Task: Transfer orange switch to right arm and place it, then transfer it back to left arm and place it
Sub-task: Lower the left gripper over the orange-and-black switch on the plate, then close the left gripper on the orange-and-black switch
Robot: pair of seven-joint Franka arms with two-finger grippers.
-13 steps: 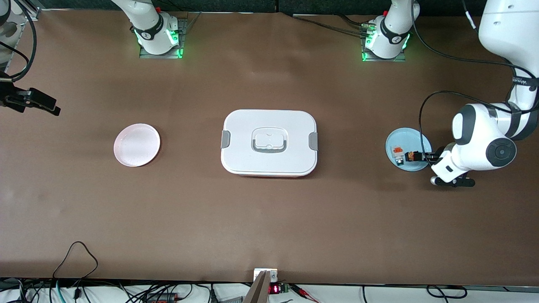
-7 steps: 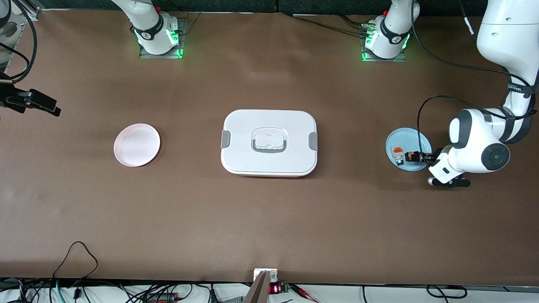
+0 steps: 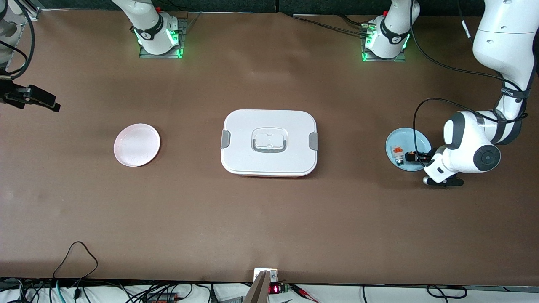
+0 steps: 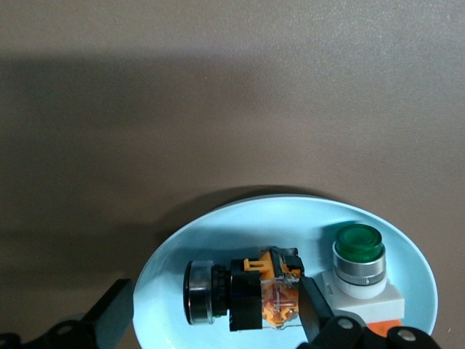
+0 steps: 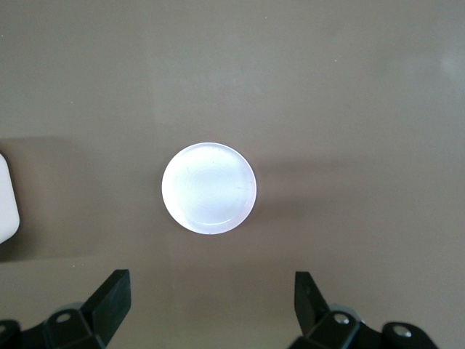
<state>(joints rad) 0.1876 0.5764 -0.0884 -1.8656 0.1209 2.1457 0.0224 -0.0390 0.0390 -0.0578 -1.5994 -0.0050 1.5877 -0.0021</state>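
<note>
1. Since a second ago, the left arm's wrist has drawn in toward the blue plate, and the left gripper (image 3: 417,158) now sits lower over that plate. The right gripper has barely moved, and nothing on the table has shifted.
2. Nearest the front camera lies bare brown table (image 3: 269,227), with loose cables along its edge.
3. Farther up, three things lie in a row across the middle of the table. At the left arm's end is the blue plate (image 3: 396,141).
4. On the blue plate lies the orange switch (image 4: 247,292), on its side, a black cylinder with an orange part. Just beside it stands a small white-grey block (image 4: 361,280) with a green round button on top.
5. The left gripper's fingers stand wide apart on either side of the orange switch. One finger (image 4: 314,309) is right against the orange end; the other finger (image 4: 109,313) is well clear. The switch is not clamped.
6. In the middle of the row sits the box (image 3: 269,142), white, lid on, with grey latches.
7. At the right arm's end lies a pink plate (image 3: 137,144).
8. The right gripper (image 5: 211,305) waits in the air above the pink plate's end of the table, fingers spread wide, holding nothing.
9. Farthest up, both arm bases glow green.
</note>
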